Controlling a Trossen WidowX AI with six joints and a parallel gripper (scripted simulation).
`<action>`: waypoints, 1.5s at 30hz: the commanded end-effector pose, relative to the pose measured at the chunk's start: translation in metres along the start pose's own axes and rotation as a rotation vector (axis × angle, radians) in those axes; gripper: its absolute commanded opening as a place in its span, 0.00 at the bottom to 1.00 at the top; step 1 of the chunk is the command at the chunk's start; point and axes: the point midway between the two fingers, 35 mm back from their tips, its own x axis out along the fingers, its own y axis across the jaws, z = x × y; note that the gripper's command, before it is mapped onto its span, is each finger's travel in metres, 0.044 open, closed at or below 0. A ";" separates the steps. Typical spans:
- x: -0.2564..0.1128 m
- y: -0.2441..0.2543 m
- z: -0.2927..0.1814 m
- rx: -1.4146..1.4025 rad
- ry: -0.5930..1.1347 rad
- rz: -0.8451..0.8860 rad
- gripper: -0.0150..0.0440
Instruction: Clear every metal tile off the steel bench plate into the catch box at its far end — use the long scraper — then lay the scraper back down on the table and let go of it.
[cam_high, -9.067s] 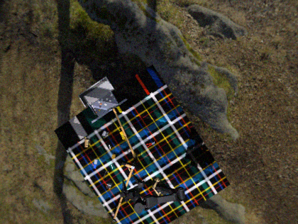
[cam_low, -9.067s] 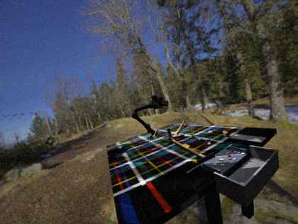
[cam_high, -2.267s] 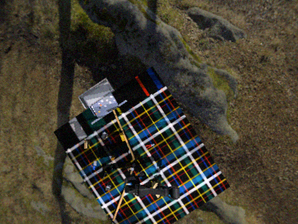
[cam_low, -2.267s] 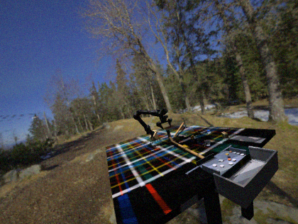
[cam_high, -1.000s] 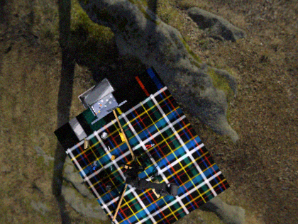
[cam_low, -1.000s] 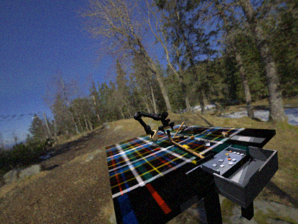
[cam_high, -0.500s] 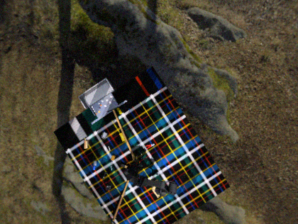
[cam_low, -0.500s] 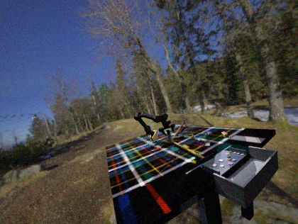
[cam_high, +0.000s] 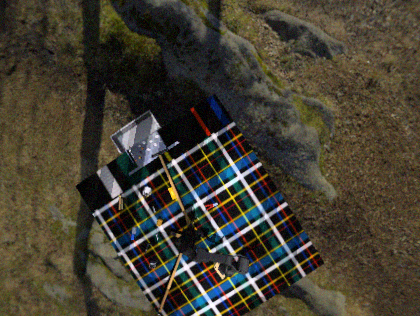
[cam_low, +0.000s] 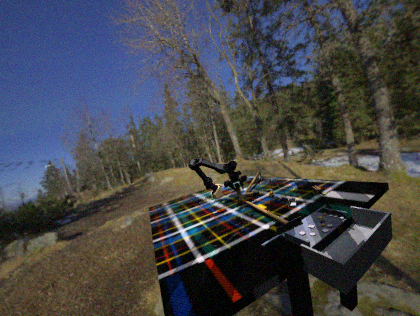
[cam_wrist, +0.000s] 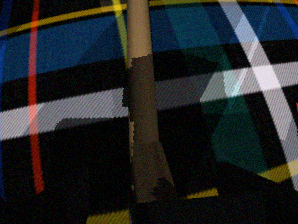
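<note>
The long scraper's wooden handle (cam_high: 180, 204) (cam_low: 267, 212) (cam_wrist: 142, 100) lies across the tartan table, its head at the near edge of the steel bench plate (cam_high: 142, 159) (cam_low: 311, 220). Several small metal tiles (cam_high: 148, 145) (cam_low: 312, 234) lie scattered on the plate. The grey catch box (cam_high: 136, 129) (cam_low: 320, 265) stands at the plate's far end. My gripper (cam_high: 189, 228) (cam_low: 238, 194) is low at the handle's near end, its fingers part-way open around it. The wrist view shows the handle running down the middle; the fingertips are dark at the bottom and contact cannot be made out.
A yellow block (cam_high: 172, 192) (cam_low: 261, 206) lies beside the handle. A small white object (cam_high: 146, 191) (cam_low: 292, 202) is left of it in the top view, and a red-handled tool (cam_high: 210, 205) is to the right. Another wooden stick (cam_high: 170, 282) lies near the arm; several small items are on the left.
</note>
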 end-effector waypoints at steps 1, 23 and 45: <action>0.000 0.000 0.000 0.001 0.000 0.000 0.56; -0.001 0.003 0.002 -0.003 0.006 0.004 0.25; -0.002 0.030 0.003 -0.040 0.008 0.036 0.25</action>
